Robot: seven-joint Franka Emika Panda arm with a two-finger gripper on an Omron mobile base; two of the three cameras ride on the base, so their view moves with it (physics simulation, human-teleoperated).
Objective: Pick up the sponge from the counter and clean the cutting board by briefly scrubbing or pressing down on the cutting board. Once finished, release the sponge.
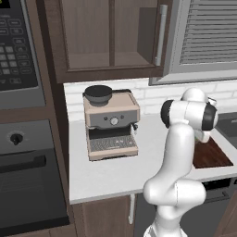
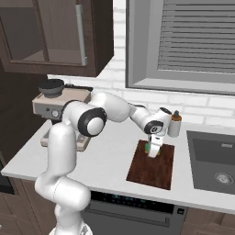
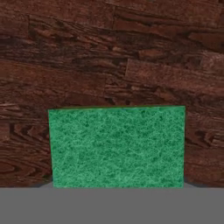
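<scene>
Pale grey-white counter [image 2: 105, 165] runs in front of you over dark brown cabinets, with a white brick wall and a window with closed blinds [image 2: 202, 36] behind it. At the left end of the counter stands a beige coffee machine [image 1: 111, 125] with a dark round hopper on top. Further left, in the left base view, you have a black oven [image 1: 28, 176] with a microwave panel above it. At the right end, a dark sink [image 2: 213, 160] is set into the counter.

Between the coffee machine and the sink lies the cutting board [image 2: 153, 165], a thin dark reddish-brown wooden rectangle flat on the counter, close to its front edge. A small bottle [image 2: 175, 125] with a brown top stands on the counter just behind the board, near the wall.

Your white arm reaches forward and to the right, bending down over the far part of the board. The gripper [image 2: 153, 154] points straight down at the board, and a sliver of the green sponge [image 2: 147, 148] shows beside it. In the hand view the sponge [image 3: 117, 146] appears as a green scouring face right in front of the camera, with the board's wood grain [image 3: 113, 57] behind it above it and to the left and right. The sponge sits between the fingers, so the gripper appears to be pinching it, though the fingertips themselves are hidden. You cannot tell whether the sponge touches the board.
</scene>
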